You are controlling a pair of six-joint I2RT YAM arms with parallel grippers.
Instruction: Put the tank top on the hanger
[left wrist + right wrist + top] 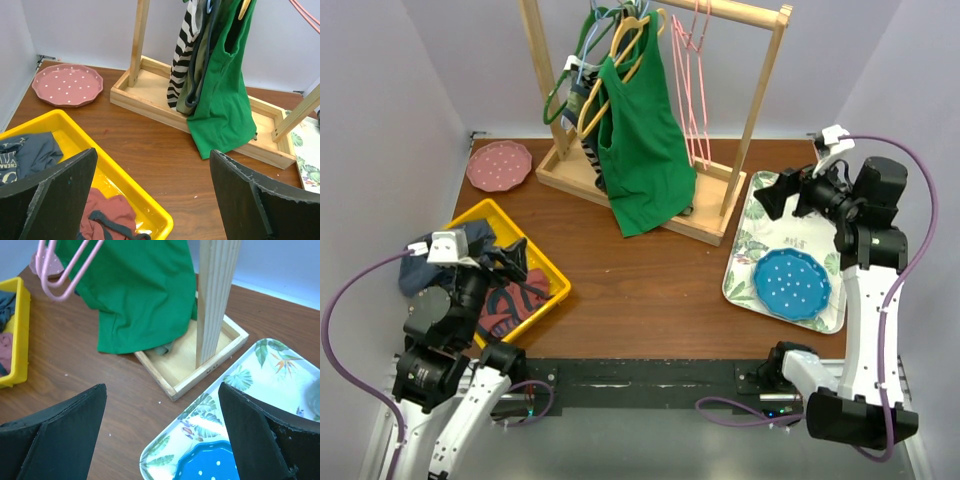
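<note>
Tank top [642, 150]: being carried by the hanger [595, 95], far centre; strap seating probably wants checking.
Left gripper [152, 165]: being held wide open, empty.
Right gripper [162, 410]: being held wide open, empty.

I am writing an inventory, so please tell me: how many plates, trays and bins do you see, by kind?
Plates: 2, the pink plate and the blue plate
Trays: 1, the floral tray
Bins: 1, the yellow bin
Total: 4

Tank top [222, 100] on rack [139, 40]; yellow bin [115, 172] btm-L
</note>
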